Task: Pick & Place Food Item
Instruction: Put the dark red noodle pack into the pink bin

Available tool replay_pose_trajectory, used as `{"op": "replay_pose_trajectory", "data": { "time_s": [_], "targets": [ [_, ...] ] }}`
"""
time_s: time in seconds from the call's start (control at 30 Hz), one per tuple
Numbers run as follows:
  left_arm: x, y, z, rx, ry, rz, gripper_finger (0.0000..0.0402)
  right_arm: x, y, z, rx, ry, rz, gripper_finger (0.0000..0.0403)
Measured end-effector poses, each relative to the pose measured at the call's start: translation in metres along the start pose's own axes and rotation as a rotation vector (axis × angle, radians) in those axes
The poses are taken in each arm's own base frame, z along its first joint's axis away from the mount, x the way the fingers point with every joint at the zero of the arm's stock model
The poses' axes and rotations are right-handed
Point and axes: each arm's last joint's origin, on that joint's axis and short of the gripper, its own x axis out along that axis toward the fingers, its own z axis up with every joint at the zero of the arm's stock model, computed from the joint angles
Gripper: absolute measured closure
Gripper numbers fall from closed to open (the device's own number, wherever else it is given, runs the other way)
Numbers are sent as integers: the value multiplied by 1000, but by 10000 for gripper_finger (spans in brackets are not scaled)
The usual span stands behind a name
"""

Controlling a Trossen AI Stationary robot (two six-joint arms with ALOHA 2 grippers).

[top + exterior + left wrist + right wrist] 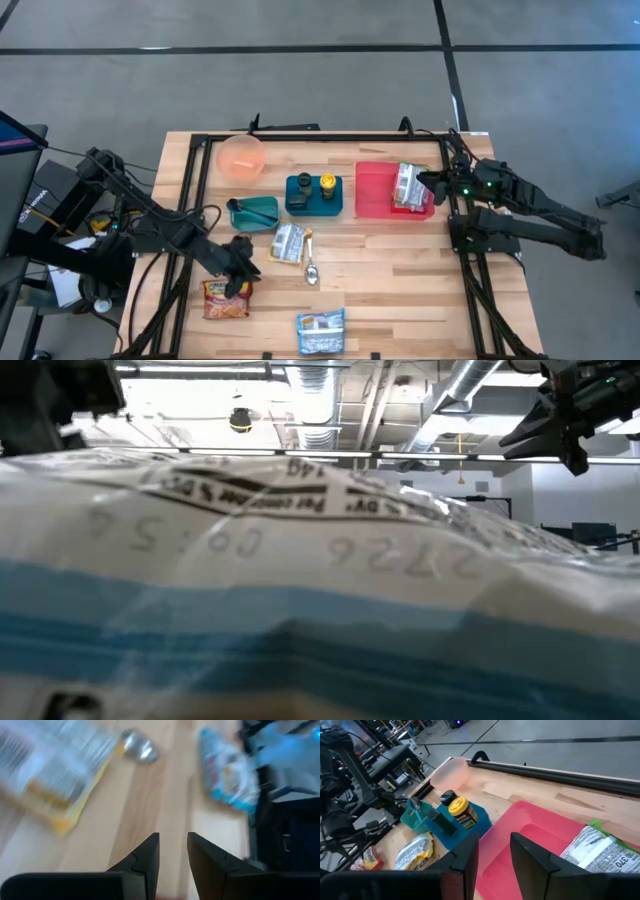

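An orange snack packet (227, 298) lies flat on the wooden table at the near left. My left gripper (240, 265) hovers just beyond its far edge, empty, its fingers (173, 845) close together with a narrow gap. A white-and-green packet (408, 185) lies in the red tray (375, 195) at the right. My right gripper (430, 183) hangs over the tray's right side, beside that packet (602, 852), empty, its fingers (495, 850) also close together.
A silver-and-yellow packet (289, 242) and a spoon (310, 268) lie mid-table. A blue packet (321, 332) lies at the near edge and fills the low view (300, 590). At the back stand a pink bowl (241, 157), a teal dish (255, 212) and a blue bottle holder (313, 192).
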Motion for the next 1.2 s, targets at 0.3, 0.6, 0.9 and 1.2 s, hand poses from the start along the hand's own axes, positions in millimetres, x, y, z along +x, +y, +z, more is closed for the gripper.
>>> {"op": "replay_pose_trajectory", "data": {
  "time_s": [0.3, 0.6, 0.9, 1.2],
  "targets": [
    [-1, 13, -11, -50, 136, 114, 307, 0, 1, 0, -3, -4, -4, 295],
    [-3, 24, -15, -175, 274, 171, 302, 0, 1, 0, -4, -4, -4, 295],
    [1, 41, -9, -257, 300, 189, 227, 0, 1, -1, -5, -3, -4, 295],
    [12, 57, -26, -289, 300, 62, 198, 0, 1, -1, -6, -3, -4, 295]
  ]
}}
